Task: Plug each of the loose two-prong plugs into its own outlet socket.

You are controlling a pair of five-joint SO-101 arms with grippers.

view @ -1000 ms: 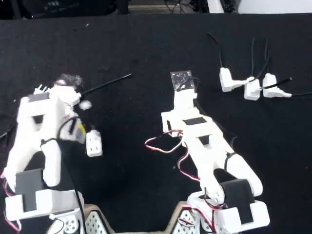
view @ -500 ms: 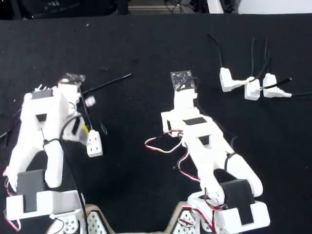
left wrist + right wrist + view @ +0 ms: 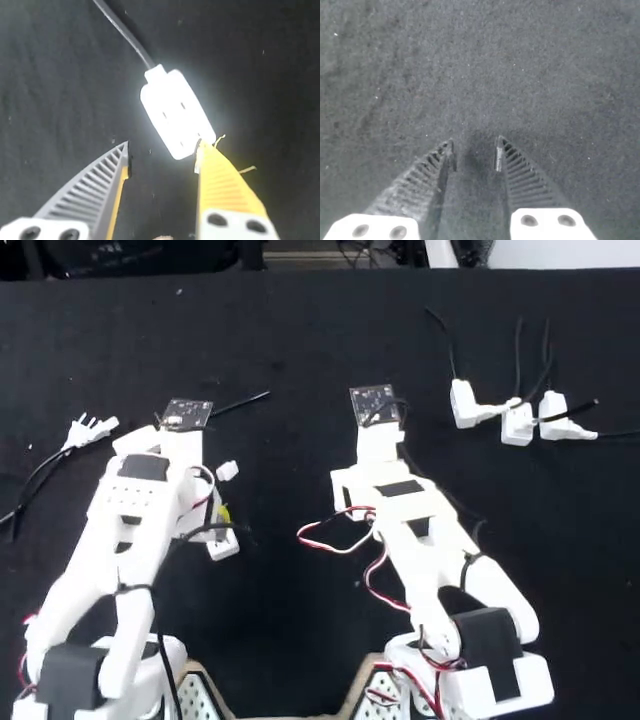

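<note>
A white outlet socket block (image 3: 176,119) on a black cord lies on the black cloth in front of my left gripper (image 3: 161,151). The gripper is open, and its yellow finger (image 3: 215,170) touches the block's near end. In the high view the block (image 3: 224,546) sits beside the left arm (image 3: 140,500). A loose two-prong plug (image 3: 88,427) with its cord lies at the far left. My right gripper (image 3: 474,149) hangs open over bare cloth near the table's middle, holding nothing.
Three white socket blocks (image 3: 517,423) with plugs and black cords sit together at the back right. A black cord (image 3: 235,404) runs past the left wrist. Red and white wires (image 3: 335,530) loop off the right arm.
The left arm has swung right, away from the loose plug at the far left. The socket block beside it has shifted a little to the right. The right arm kept still.
</note>
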